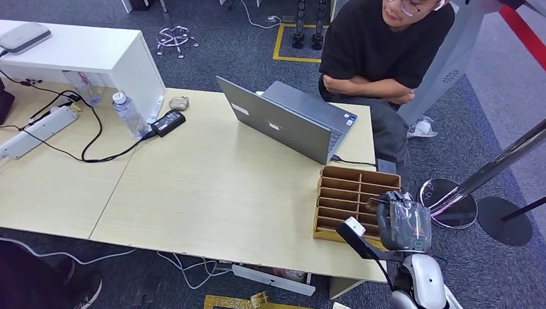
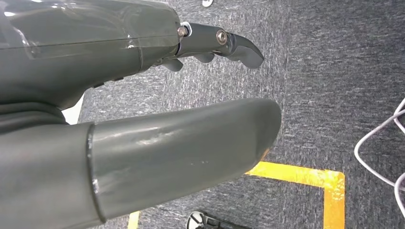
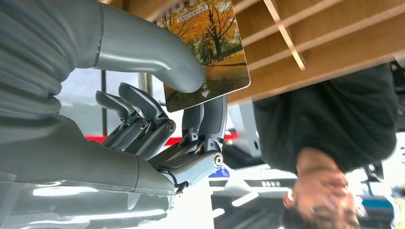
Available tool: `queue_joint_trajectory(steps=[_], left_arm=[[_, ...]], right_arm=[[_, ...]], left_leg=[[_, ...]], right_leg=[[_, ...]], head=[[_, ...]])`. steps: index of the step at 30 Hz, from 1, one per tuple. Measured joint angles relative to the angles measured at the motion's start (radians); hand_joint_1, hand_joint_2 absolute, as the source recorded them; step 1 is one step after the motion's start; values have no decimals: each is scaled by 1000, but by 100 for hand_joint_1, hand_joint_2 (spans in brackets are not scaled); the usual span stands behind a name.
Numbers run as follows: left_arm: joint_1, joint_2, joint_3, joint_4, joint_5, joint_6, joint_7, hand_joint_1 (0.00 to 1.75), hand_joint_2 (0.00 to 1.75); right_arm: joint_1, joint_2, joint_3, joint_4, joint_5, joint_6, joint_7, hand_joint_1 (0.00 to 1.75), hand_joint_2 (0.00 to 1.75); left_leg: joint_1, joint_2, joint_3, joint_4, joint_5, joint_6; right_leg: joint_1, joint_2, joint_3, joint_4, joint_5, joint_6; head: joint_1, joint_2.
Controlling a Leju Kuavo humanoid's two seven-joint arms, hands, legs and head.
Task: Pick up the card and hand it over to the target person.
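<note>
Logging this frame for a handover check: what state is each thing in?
Card: pinched by the right hand, at the organizer.
Right hand: holds the card.
Left hand: holds nothing, above the carpet.
Laptop: open.
Organizer: on the table edge, visible slots empty.
Bottle: upright, capped.
Person: arms folded.

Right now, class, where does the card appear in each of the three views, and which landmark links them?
Head view: partly visible, a small brownish patch at the right hand's fingertips over the wooden organizer.
Left wrist view: not in it; carpet and yellow floor tape.
Right wrist view: card, pinched by the thumb against the fingers.
Shared landmark: the wooden organizer, in the head and right wrist views.
</note>
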Motion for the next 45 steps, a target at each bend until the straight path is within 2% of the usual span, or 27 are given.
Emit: queue_joint_trajectory(steps=[9,15,20,27,37,45], left_arm=[[0,-2,-2,1,2,9,4,0,0],[-1,-2,-10,0,-3,5,1,0,0],[-2,-2,-24,-1,-13,1,-3,0,0],[-3,1,-43,-2,-27,-9,7,0,0],[-5,1,-70,-3,-48,-18,25,0,0],[-5,-12,-84,-5,-59,-2,29,0,0]], right_arm=[[17,-11,-26,-51,35,-8,18,175,175],[-7,-15,-94,-68,15,-71,10,173,175],[-83,3,-124,31,-44,-119,-36,165,175],[-177,27,-106,186,-114,-141,-86,160,175],[-289,93,-32,425,-242,-141,-180,157,175],[-326,134,22,545,-308,-136,-241,161,175]], left_leg=[[0,1,1,-1,1,0],[0,2,2,-2,2,1],[0,4,0,0,1,0],[0,6,1,-1,1,0],[1,7,3,-3,1,0],[1,7,3,-4,1,0]], right_leg=[[0,1,1,-1,1,0],[1,2,2,-3,2,-1],[0,4,-1,0,2,0],[0,5,0,-1,3,0],[1,7,1,-3,3,0],[1,6,2,-3,3,0]], head=[[0,0],[0,0],[0,0],[0,0],[0,0],[0,0]])
